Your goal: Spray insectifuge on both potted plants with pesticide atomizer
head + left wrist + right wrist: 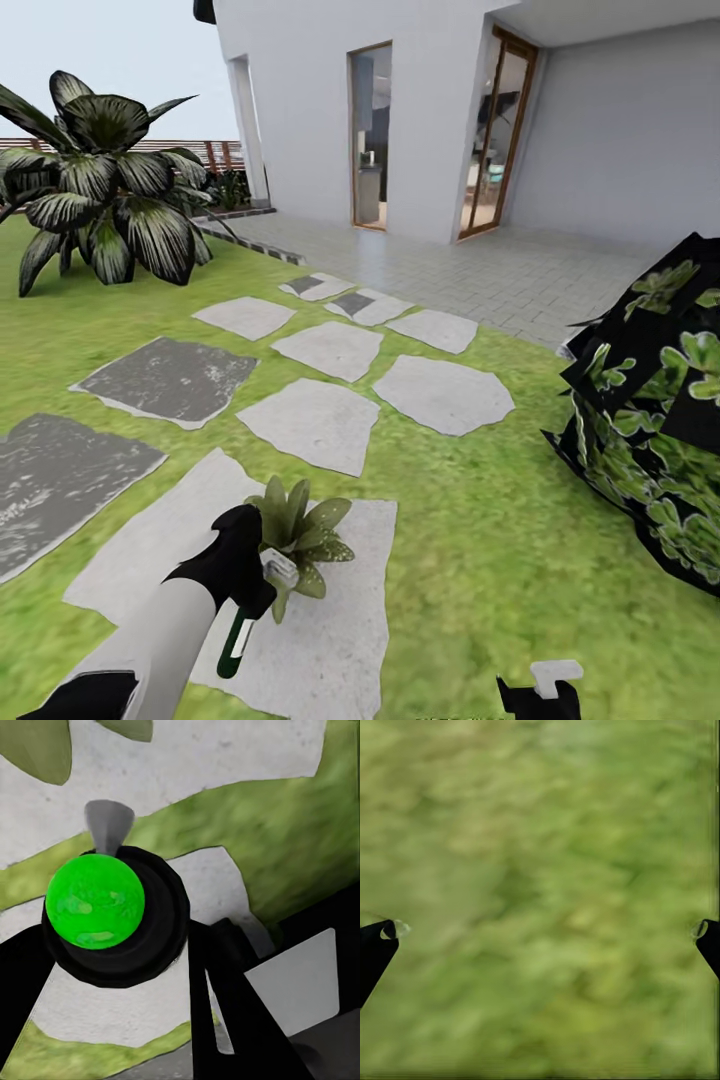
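Standing at the upper left of the head view, a big dark-leaved bush (105, 190) grows on the lawn (480, 560) before a brown slatted fence (215, 150). Grey stepping slabs (315, 420) run up the middle toward the white house (420, 110).

At the lower left, the left gripper (250, 585) reaches over a large pale slab (330, 620) and pinches the pesticide atomizer (238, 640). Its green bottle hangs down toward the bottom edge, its long axis running nearly up and down the frame and leaning slightly, with the whitish spray head (280, 570) at the top, pointing toward the potted plant (300, 535) just beside it. In the left wrist view the atomizer (95, 910) is seen end on, a bright green round in a black collar, fingers (225, 1005) against it.

At the right edge sits another dark, green-patterned bush (660, 420). Bottom right, the right gripper (540, 690) hovers over grass; the right wrist view shows its fingertips (376, 945) spread wide, empty.
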You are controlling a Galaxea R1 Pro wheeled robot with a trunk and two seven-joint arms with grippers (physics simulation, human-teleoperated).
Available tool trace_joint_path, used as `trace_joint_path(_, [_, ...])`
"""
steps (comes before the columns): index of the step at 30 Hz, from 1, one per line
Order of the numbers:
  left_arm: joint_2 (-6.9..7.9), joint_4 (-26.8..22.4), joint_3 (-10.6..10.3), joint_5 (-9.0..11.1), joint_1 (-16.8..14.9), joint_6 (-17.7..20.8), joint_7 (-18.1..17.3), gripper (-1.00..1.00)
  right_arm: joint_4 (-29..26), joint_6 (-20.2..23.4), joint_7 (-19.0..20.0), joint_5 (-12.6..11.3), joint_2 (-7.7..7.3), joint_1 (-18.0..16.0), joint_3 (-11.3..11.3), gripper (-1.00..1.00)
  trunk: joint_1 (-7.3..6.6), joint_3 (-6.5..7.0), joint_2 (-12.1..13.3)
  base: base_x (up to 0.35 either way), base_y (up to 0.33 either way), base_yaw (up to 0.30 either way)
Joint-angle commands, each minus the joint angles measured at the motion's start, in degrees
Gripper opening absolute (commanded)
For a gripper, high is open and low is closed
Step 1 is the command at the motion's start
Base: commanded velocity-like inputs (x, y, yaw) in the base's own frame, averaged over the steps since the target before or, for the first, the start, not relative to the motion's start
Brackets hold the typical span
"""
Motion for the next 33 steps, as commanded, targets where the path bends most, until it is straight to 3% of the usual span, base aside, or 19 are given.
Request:
trace_joint_path(1, [-0.06,-0.1,0.4,-0.6,0.0,0.2,-0.5,-1.0,0.1,-0.2,0.3,0.3,-0.01,0.0,-0.5,1.0,-0.01,-0.05,0.0,0.0,0.035,-0.149])
trace_joint_path(15, [0.26,1.3,0.3,-0.7,0.2,0.2,-0.4,-1.0,0.1,-0.2,0.2,0.3,0.04,0.0,-0.5,1.0,-0.01,-0.05,0.0,-0.126,0.117,-0.011])
trace_joint_path(21, [3.18,1.7,0.3,-0.7,0.9,0.1,-0.5,-1.0,0.1,-0.2,0.2,0.3,0.08,0.0,-0.5,1.0,-0.01,-0.05,0.0,-0.004,0.003,0.0])
trace_joint_path(28, [2.45,1.5,0.4,-0.8,1.1,0.1,-0.5,-1.0,0.1,-0.2,0.3,0.4,0.08,0.0,-0.5,1.0,-0.01,-0.05,0.0,0.0,0.0,0.0])
trace_joint_path(33, [2.82,1.0,0.2,-0.9,0.9,0.1,-0.5,-1.0,0.1,-0.2,0.4,0.4,0.02,0.0,-0.5,1.0,-0.01,-0.05,0.0,0.0,0.0,0.0])
